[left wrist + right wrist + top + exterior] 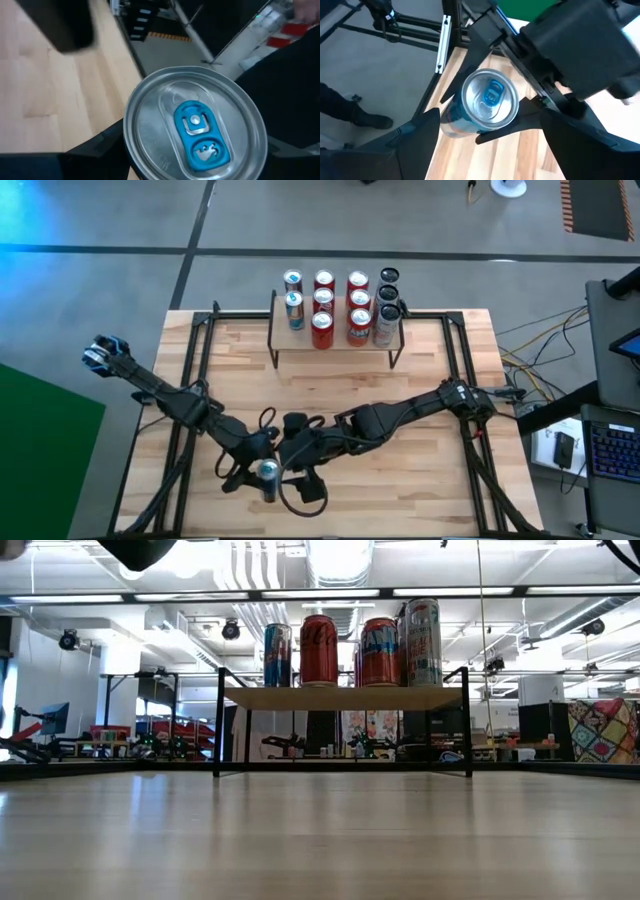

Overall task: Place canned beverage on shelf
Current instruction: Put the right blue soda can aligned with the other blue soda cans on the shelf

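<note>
A silver can with a blue pull tab sits in the left gripper, up off the table and near the table's front edge, far from the shelf. The low view shows no can on the wood in front of the shelf. The left gripper's 2 dark fingers press on the can's 2 sides, so it pinches the can. In the left wrist view the can top fills the middle.

The right gripper is just beside the can, on the side away from the left arm. Its 2 fingers stand spread wide, 1 on each side of the can, and they do not touch it.

The shelf stands at the back of the table. On it stand many cans in 4 lines: blue ones, red ones, orange-red ones and dark and silver ones. In the low view the cans stand upright on the light wood top.
</note>
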`<action>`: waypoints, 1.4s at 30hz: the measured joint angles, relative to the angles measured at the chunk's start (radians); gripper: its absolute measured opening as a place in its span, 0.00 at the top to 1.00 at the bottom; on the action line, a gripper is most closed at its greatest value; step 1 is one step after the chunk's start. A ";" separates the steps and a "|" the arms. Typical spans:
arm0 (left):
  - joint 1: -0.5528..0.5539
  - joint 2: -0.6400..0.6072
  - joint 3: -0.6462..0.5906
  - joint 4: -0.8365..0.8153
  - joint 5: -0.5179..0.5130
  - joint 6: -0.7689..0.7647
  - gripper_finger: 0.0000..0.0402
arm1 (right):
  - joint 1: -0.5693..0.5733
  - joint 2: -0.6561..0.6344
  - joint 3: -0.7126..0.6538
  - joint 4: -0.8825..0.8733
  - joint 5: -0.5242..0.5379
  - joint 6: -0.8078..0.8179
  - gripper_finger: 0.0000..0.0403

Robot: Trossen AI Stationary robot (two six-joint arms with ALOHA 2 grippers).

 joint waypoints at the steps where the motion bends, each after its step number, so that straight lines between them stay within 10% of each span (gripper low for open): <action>1: 0.000 0.004 0.000 -0.007 -0.026 0.010 0.42 | 0.000 0.000 0.000 -0.006 0.006 0.004 0.18; 8: -0.007 0.116 -0.051 -0.060 -0.259 0.064 0.42 | 0.000 0.001 0.000 -0.204 0.105 0.194 0.18; 16: -0.008 0.264 -0.140 0.305 -0.292 0.076 0.42 | 0.061 -0.006 -0.001 -0.393 0.116 0.377 0.18; 28: 0.008 0.389 -0.081 0.312 -0.323 0.197 0.29 | 0.108 -0.006 -0.001 -0.456 0.193 0.495 0.18; 42: 0.010 0.157 -0.063 0.090 -0.369 0.123 0.06 | 0.105 -0.020 -0.001 -0.467 0.218 0.495 0.18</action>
